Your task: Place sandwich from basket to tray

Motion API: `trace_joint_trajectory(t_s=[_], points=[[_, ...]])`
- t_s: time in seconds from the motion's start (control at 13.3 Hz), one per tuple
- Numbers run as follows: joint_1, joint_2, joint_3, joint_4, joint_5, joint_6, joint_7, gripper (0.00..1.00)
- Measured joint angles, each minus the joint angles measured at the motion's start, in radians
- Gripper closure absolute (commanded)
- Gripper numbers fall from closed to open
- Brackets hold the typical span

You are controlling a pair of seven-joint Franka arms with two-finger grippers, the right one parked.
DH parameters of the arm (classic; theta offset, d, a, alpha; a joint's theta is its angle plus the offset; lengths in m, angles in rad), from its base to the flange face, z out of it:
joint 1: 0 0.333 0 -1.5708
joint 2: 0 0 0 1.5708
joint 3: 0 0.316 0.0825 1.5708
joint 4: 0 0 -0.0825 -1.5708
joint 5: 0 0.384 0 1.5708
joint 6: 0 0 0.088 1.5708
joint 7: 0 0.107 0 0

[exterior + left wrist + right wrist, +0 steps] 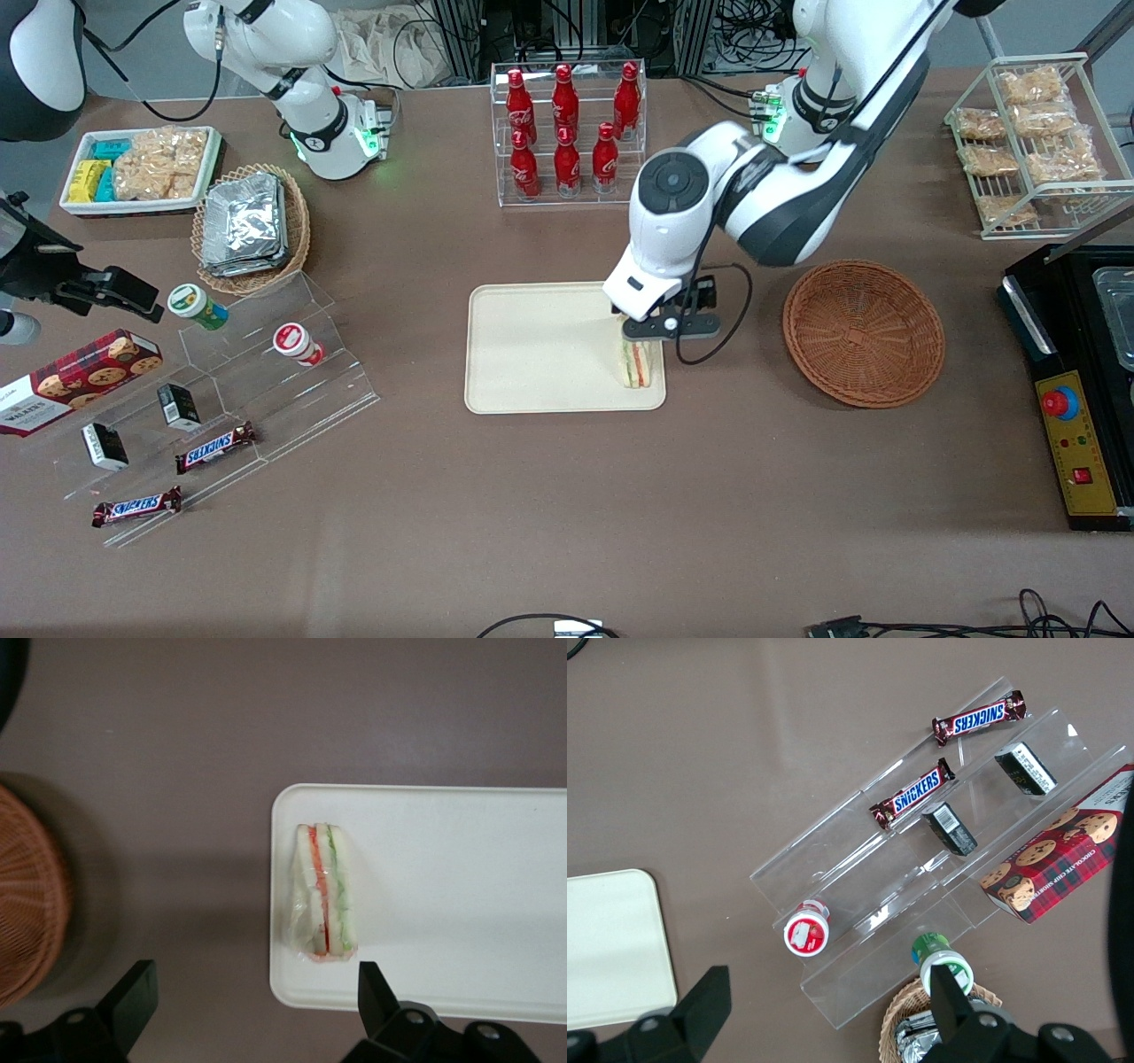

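The clear-wrapped sandwich [636,365] [323,890] rests on the cream tray [532,354] [461,895], at the tray's end nearest the basket, about midway between its long edges. The reddish-brown wicker basket [864,332] [31,895] sits beside the tray toward the working arm's end and holds nothing. My gripper [642,341] [252,1001] hangs well above the sandwich, open, with nothing between its fingers [133,992]. The sandwich is apart from both fingers. A bare corner of the tray [607,948] also shows in the right wrist view.
A clear rack of red bottles [567,133] stands farther from the front camera than the tray. Toward the parked arm's end are a tan basket of foil packs [251,226] and a clear stepped shelf [239,381]. A black machine [1076,381] and wire snack rack [1036,142] flank the basket.
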Motion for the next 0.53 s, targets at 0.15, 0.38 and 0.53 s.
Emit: trace_joint_trajectory(t_s=[0.15,0.38,0.53], points=[[0.01,-0.041,0.004,0.105,-0.015,-0.151,0.0,0.0],[0.11,-0.109,0.007,0.187,-0.086,-0.264,0.121,0.0],[0.195,-0.166,0.016,0.184,-0.114,-0.309,0.223,0.0]])
